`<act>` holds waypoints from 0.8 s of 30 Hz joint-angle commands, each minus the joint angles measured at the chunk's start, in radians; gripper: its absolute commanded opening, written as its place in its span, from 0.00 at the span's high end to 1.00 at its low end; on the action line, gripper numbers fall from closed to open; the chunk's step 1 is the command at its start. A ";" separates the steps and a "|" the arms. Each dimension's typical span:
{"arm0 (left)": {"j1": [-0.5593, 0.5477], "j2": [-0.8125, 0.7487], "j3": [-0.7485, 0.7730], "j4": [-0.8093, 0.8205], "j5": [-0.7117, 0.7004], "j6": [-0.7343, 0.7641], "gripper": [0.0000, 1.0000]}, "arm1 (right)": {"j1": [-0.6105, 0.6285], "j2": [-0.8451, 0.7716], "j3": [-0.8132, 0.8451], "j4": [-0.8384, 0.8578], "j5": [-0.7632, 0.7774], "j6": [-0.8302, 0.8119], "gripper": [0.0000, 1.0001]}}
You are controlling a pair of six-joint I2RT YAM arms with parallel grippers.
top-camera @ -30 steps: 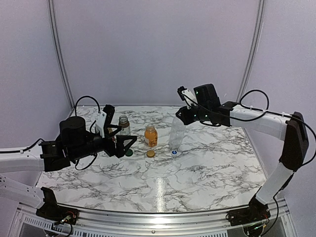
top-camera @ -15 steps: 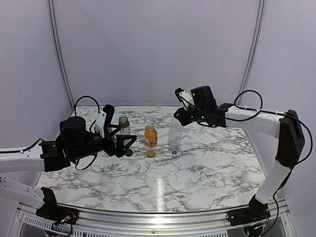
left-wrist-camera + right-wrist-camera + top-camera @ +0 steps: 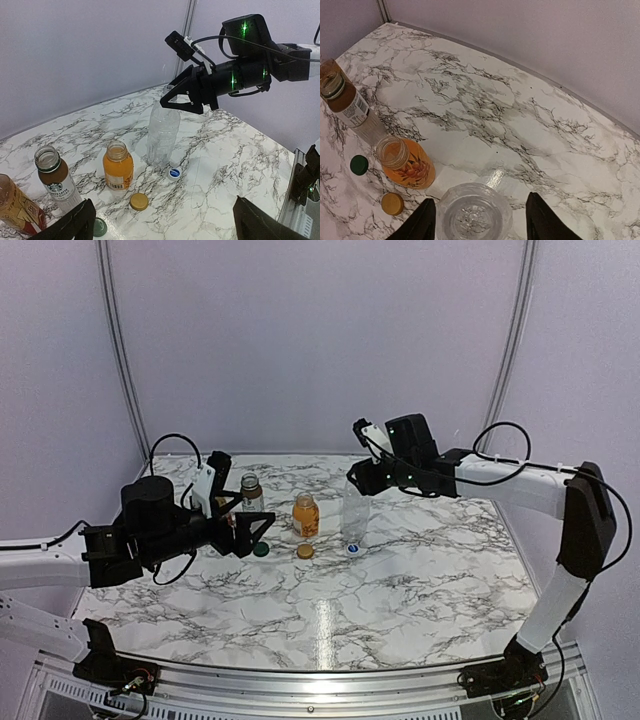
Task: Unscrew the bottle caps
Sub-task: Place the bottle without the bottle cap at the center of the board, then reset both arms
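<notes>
The tall clear bottle [image 3: 355, 515] stands uncapped mid-table, and its open mouth [image 3: 472, 216] faces the right wrist camera. My right gripper [image 3: 360, 480] hangs over its top, open, one finger on each side of the neck and a gap on the right. Its white-and-blue cap [image 3: 352, 549] lies at the bottle's foot. The orange juice bottle [image 3: 305, 517] is open, with the gold cap [image 3: 305, 551] in front of it. A dark green cap [image 3: 261, 550] lies left of that. My left gripper [image 3: 243, 508] is open and empty by the brown bottle [image 3: 250, 492].
An amber bottle with a red label [image 3: 15, 210] stands at the far left, beside my left gripper [image 3: 165, 230]. The right arm [image 3: 240, 70] reaches in above the bottles. Marble table [image 3: 420, 570] runs to a rail at the near edge.
My right gripper has shifted slightly left over the tall clear bottle and its jaws have parted. The left arm, other bottles and caps have not moved.
</notes>
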 commanded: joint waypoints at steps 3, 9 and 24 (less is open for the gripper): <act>0.006 -0.026 -0.022 -0.004 -0.077 -0.005 0.01 | -0.004 -0.008 0.062 -0.021 -0.018 0.000 0.29; 0.010 -0.058 -0.040 -0.024 -0.177 0.017 0.01 | -0.004 -0.099 0.008 -0.008 -0.039 0.027 0.03; 0.119 -0.196 -0.079 -0.140 -0.342 0.009 0.01 | -0.008 -0.472 -0.219 -0.069 0.037 0.042 0.01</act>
